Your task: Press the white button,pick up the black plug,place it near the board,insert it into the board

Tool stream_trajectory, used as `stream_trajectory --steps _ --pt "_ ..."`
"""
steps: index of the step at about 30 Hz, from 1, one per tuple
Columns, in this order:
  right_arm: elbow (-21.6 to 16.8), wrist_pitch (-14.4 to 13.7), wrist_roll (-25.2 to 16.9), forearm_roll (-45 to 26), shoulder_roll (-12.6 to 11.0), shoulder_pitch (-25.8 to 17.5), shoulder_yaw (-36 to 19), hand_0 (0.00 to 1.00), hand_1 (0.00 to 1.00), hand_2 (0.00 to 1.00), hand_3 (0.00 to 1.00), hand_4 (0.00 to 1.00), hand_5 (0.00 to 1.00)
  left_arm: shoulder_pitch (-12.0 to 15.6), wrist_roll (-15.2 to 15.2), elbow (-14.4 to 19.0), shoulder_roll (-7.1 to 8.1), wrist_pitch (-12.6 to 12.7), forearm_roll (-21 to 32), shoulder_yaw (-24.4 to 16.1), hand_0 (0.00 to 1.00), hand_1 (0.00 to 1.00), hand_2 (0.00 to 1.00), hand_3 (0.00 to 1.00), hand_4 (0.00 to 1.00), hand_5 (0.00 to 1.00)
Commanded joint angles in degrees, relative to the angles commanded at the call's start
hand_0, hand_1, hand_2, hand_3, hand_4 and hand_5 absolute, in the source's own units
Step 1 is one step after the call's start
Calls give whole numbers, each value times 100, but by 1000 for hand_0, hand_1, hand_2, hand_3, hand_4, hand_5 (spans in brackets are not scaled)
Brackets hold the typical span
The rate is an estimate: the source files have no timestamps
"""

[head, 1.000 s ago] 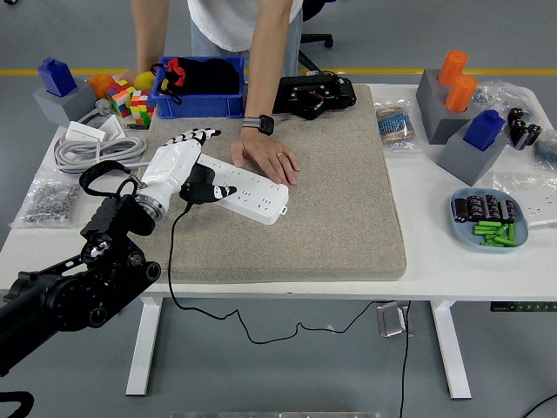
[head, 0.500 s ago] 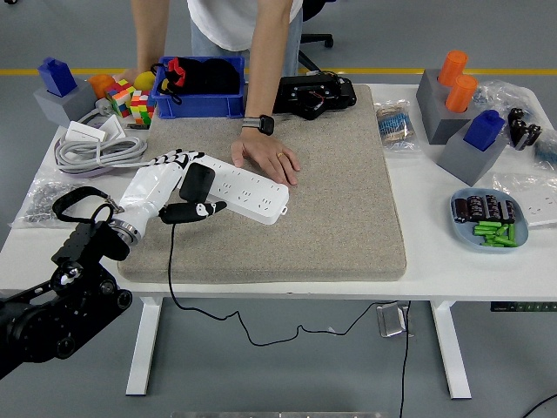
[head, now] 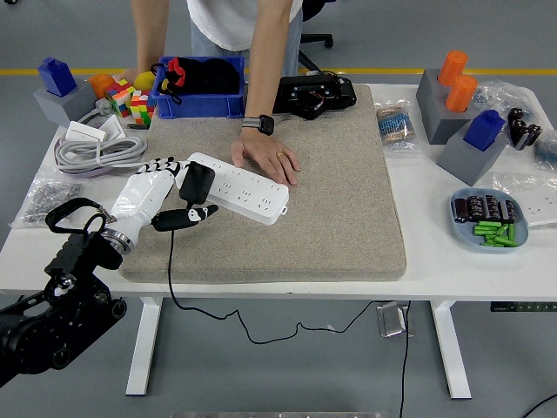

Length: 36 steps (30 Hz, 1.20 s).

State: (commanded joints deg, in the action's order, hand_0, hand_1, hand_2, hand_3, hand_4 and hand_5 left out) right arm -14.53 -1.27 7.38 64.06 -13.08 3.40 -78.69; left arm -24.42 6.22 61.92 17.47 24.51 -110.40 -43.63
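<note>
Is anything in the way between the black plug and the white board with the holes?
Nothing visible is. The left hand has the black plug right at the near end of the white board. The person's hand rests at the board's far side, off the plug's path.

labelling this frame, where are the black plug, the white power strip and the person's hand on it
black plug (head: 196,182), head view, on its black body at the strip's left end
white power strip (head: 248,190), head view, on its bare top face
person's hand (head: 268,158), head view, on the back of the hand
</note>
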Motion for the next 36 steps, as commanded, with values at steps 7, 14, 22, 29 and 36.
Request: stream_trajectory --steps 7,14,22,29,36 --pt "-4 -4 -6 -3 2 -1 9 765 640 646 607 655 420 19 39 -60 10 -15 -79 -2 959 959 900 886 901 751" --pt "-9 -7 -12 -5 -8 13 1 765 640 646 607 654 420 -62 25 -114 -7 -12 -58 74 957 958 898 883 897 752" --pt "-8 -6 -14 -1 5 12 -6 765 640 645 608 654 419 -84 40 5 -25 -17 -67 126 955 957 897 881 896 751" --pt "-6 -7 -15 6 3 10 -12 765 640 642 607 654 419 -96 64 99 -14 -18 -107 196 953 955 893 879 897 744" --pt "-6 -6 -16 3 6 18 -5 765 640 641 607 653 421 -151 120 5 -42 -58 -104 385 948 952 891 877 896 745"
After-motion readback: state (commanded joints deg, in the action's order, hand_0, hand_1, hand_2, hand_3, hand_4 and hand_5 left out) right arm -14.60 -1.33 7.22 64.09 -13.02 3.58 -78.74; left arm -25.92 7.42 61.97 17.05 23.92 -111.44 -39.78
